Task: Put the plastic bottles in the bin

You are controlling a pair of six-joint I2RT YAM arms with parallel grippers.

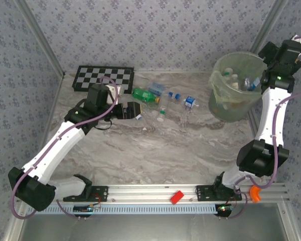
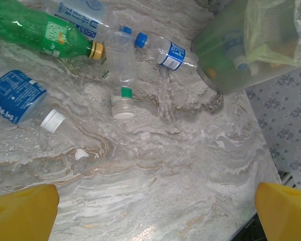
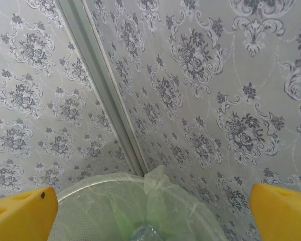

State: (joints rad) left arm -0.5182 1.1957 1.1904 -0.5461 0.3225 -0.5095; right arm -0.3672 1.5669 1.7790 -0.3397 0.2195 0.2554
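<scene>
Plastic bottles (image 2: 40,30), green or see-through with blue labels, lie by the pale-green bin (image 2: 218,57); left gripper (image 2: 155,208) and right gripper (image 3: 153,211) gape wide.

The walls (image 1: 155,30) carry grey-lilac wallpaper with a repeated floral damask pattern; they close the space at the back and on both sides (slanting outward in the top view); pale metal strips (image 3: 105,90) run down the corners where the panels meet. The surface (image 1: 155,150) is marbled grey and cream, with wavy veins running across it; the light on it is soft and even, and shadows are faint. Along its near edge lies a ribbed aluminium rail (image 1: 150,193); below that, a plain grey panel (image 1: 150,228).
</scene>
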